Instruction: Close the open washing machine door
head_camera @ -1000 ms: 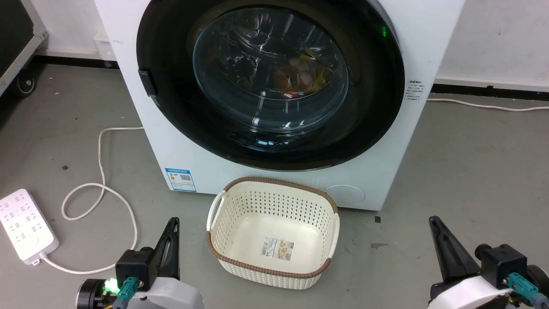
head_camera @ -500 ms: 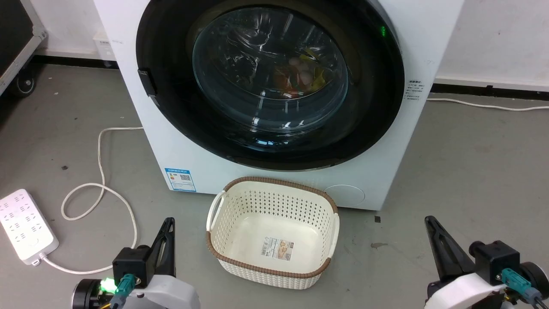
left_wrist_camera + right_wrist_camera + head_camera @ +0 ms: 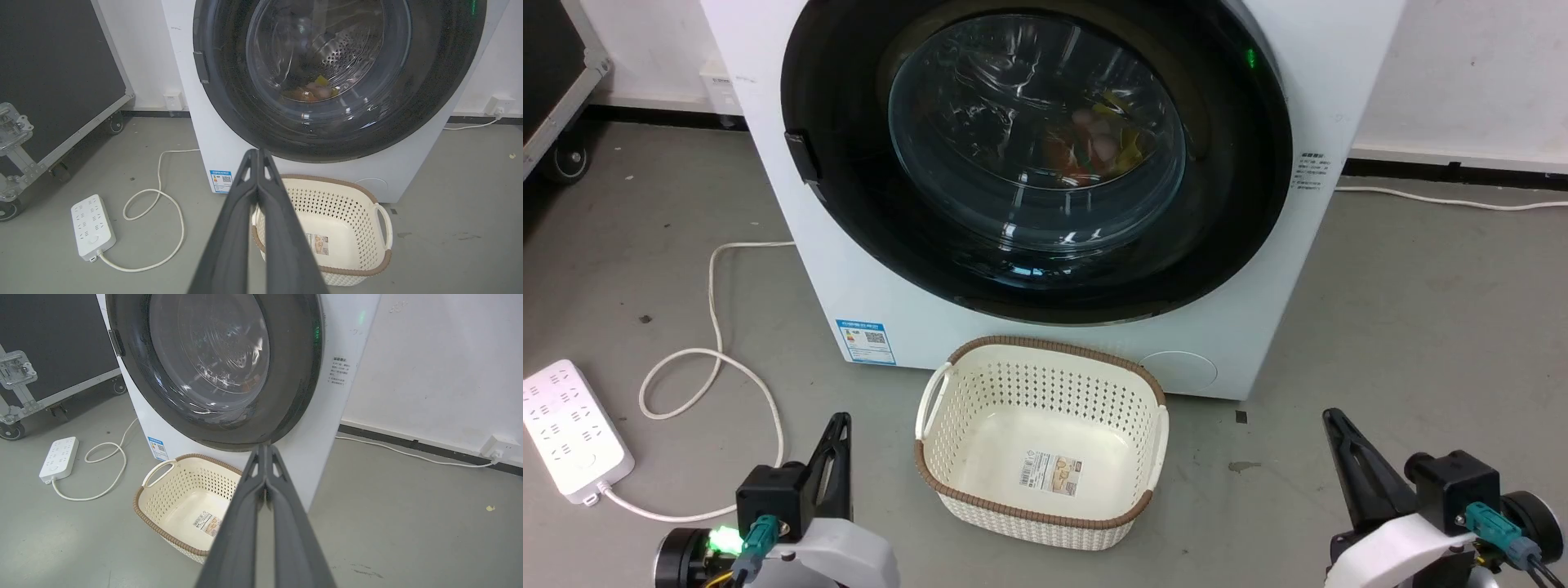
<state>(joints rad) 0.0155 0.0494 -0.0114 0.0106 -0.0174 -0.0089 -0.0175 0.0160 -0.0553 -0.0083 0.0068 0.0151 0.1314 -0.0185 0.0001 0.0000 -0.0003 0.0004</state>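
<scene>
The washing machine door [image 3: 1241, 204] lies flat against the front of the washing machine [image 3: 931, 327]; it seems fully shut. The left claw [image 3: 257, 154] and the right claw [image 3: 265, 448] (both low, either side of the basket [image 3: 1045, 343]) are pressed closed, holding nothing.

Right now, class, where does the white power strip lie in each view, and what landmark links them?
Head view: power strip, lower left edge.
Left wrist view: power strip, lower left.
Right wrist view: power strip, left, mid-height.
Shared landmark: the blue sticker low on the washing machine, right of the strip.
</scene>
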